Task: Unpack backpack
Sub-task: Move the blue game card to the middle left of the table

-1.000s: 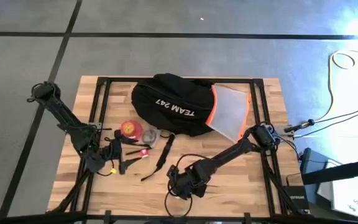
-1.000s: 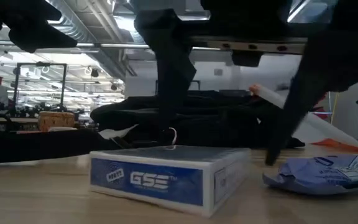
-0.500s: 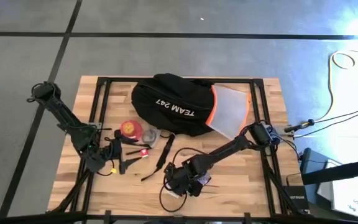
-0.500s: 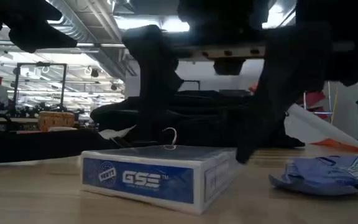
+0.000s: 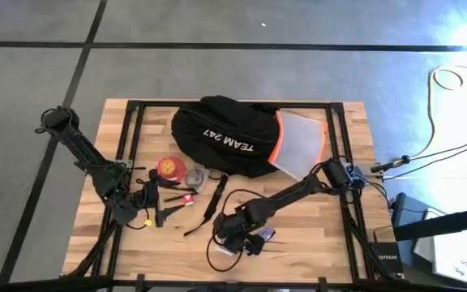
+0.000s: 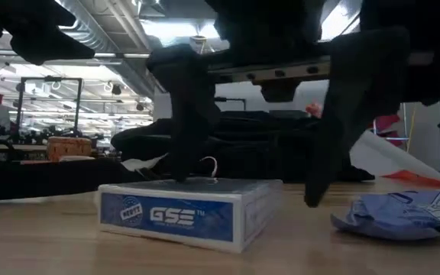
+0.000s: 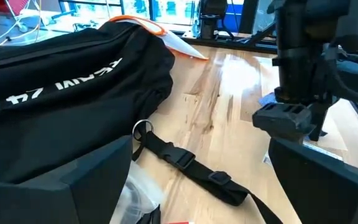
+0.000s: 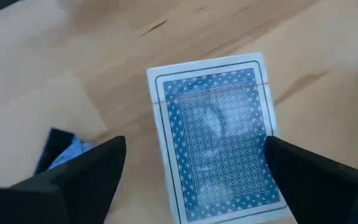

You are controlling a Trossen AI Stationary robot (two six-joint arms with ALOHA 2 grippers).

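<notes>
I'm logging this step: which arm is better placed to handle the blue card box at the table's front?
The right. Its gripper hangs directly above the card box, fingers spread open to either side of it. The left gripper waits off to the side by the small items near the backpack.

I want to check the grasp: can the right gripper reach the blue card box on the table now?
Probably yes: the right gripper hangs open directly over the blue patterned card box, one finger on each side, nothing between.
</notes>
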